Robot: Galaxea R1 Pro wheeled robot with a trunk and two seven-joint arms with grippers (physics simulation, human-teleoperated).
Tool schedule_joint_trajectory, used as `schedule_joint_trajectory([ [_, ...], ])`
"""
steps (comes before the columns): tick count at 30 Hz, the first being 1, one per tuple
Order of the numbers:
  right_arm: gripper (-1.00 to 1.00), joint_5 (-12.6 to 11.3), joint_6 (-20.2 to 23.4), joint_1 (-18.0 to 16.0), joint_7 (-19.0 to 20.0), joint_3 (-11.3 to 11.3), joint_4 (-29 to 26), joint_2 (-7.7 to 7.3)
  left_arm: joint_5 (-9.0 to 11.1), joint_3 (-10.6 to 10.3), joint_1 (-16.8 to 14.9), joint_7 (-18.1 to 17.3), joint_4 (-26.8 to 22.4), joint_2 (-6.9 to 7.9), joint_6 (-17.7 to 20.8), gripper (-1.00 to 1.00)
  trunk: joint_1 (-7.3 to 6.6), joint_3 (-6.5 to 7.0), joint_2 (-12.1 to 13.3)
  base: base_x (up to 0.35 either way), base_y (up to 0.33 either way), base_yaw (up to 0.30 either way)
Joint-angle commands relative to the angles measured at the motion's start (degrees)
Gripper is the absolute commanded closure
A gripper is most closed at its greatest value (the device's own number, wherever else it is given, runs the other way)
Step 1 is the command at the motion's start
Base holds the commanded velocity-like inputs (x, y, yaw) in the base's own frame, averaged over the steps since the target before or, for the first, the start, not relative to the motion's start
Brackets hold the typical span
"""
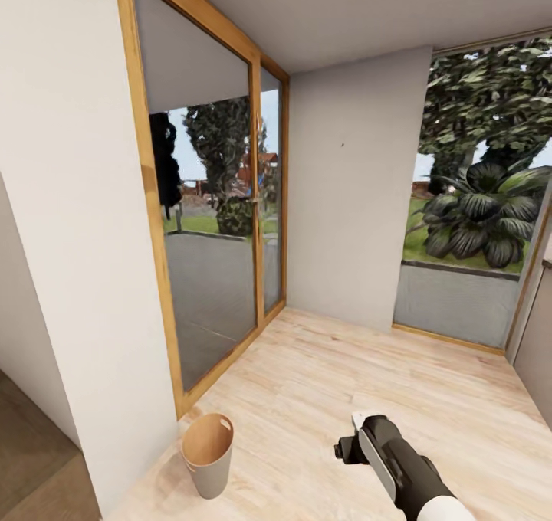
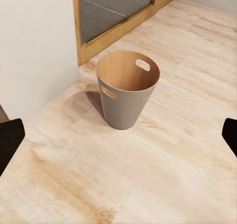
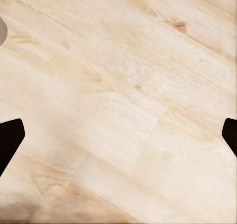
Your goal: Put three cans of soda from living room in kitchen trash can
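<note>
Trash can (image 2: 127, 88) upright on wood floor (image 2: 163, 169); both grippers spread wide, apparently empty.

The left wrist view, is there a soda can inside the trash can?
No, the trash can stands upright on the wooden floor with its interior bare.

Each wrist view cuts off its gripper: only two dark fingertips (image 2: 10, 142) of the left gripper (image 2: 118, 137) and two of the right gripper (image 3: 118, 137) show at the frame edges. In the head view, the right arm (image 1: 406, 471) runs off the edge below, right of the bin (image 1: 207, 452); its fingers are hidden.
</note>
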Motion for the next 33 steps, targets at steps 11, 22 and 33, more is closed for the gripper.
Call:
schedule_joint_trajectory([
  [11,-1.00,-2.4,-15.1,1.1,-0.5,-0.1,1.3,1.47,0.0,0.1,0.0,0.0,0.0,0.01,0.0,-1.00,0.00,0.01,0.0,0.003,0.175,0.006],
  [22,-1.00,-4.9,-24.0,3.8,-1.0,-1.5,1.9,1.53,0.0,0.2,0.0,0.0,0.0,-0.01,-0.1,-1.00,0.00,0.32,0.0,0.000,0.058,0.193],
  [33,-1.00,-4.8,-24.4,3.9,-2.3,-1.5,3.1,1.55,0.0,0.1,0.0,0.0,-0.1,-0.06,-0.1,-1.00,0.00,0.72,0.0,0.000,0.002,0.241],
])
